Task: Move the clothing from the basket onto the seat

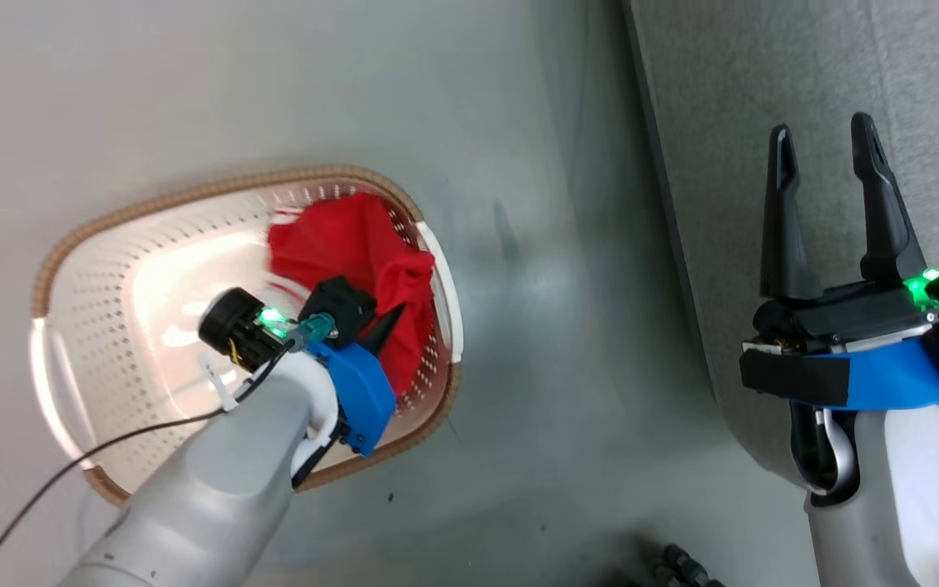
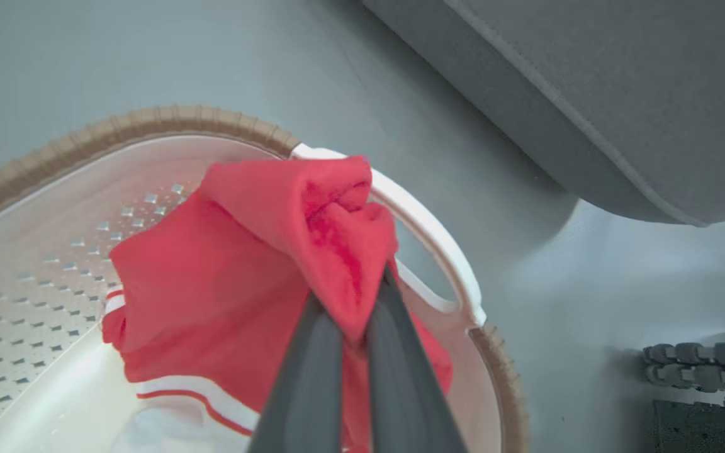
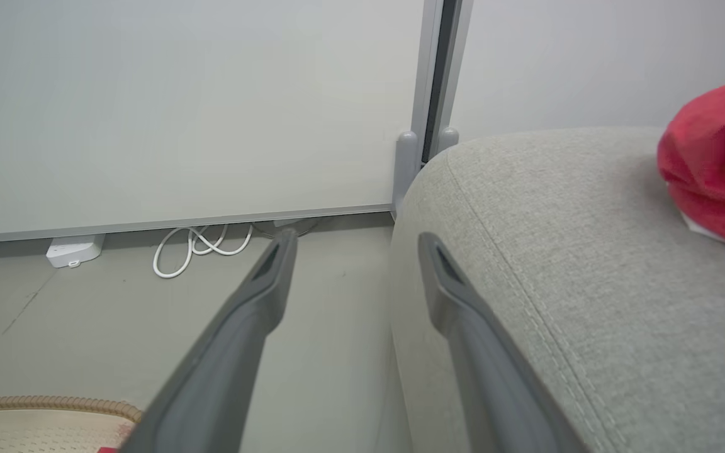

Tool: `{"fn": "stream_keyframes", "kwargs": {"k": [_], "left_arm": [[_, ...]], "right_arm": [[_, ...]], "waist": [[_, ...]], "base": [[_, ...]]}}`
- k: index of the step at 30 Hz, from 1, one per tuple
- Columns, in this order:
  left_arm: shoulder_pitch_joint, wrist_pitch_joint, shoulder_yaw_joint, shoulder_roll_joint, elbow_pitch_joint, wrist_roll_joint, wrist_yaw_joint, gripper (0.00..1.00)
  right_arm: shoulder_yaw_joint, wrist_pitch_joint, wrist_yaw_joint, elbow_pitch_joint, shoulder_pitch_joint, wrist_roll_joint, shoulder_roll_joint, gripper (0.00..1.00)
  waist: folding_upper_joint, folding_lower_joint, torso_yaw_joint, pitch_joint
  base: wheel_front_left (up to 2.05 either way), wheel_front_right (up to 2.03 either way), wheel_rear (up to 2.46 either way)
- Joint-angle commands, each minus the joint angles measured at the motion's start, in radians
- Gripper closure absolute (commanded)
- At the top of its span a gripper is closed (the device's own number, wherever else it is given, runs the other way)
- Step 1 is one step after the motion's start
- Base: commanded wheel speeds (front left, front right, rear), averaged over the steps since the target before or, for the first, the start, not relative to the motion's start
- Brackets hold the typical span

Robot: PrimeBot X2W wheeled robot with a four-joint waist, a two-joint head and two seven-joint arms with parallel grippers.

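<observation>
A red garment with white trim lies bunched in the right part of the cream basket, rising against its right wall. My left gripper reaches down into the basket and is shut on a fold of that garment, its two fingers pinching the cloth near the white handle. My right gripper stands open over the grey seat, nothing between its fingers. A second red garment lies on the seat at the right edge of the right wrist view.
The basket stands on a pale grey floor left of the seat's edge. A white cable and a small white box lie by the wall. A dark link chain lies on the floor near the robot's base.
</observation>
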Motion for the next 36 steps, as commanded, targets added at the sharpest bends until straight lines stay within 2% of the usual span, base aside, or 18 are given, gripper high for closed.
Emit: {"fn": "stream_keyframes", "kwargs": {"k": [1,23,36], "left_arm": [[0.024,-0.004,0.018,0.002,-0.026,0.001,0.001,1.0],[0.359,-0.004,0.307,-0.001,-0.411,0.131,0.001,1.0],[0.362,-0.004,0.372,-0.017,-0.52,0.216,0.002,1.0]], "right_arm": [[-0.006,0.0,-0.001,0.003,0.018,-0.006,0.002,0.0],[-0.03,0.0,-0.001,0.093,0.197,-0.047,0.001,0.0],[-0.02,0.0,-0.001,0.127,0.287,-0.042,0.001,0.0]], "waist": [[0.0,0.0001,0.023,-0.056],[0.0,0.0001,0.147,-0.449],[0.0,0.0001,0.192,-0.622]], "base": [[0.0,0.0,0.0],[0.0,0.0,0.0],[0.0,0.0,0.0]]}}
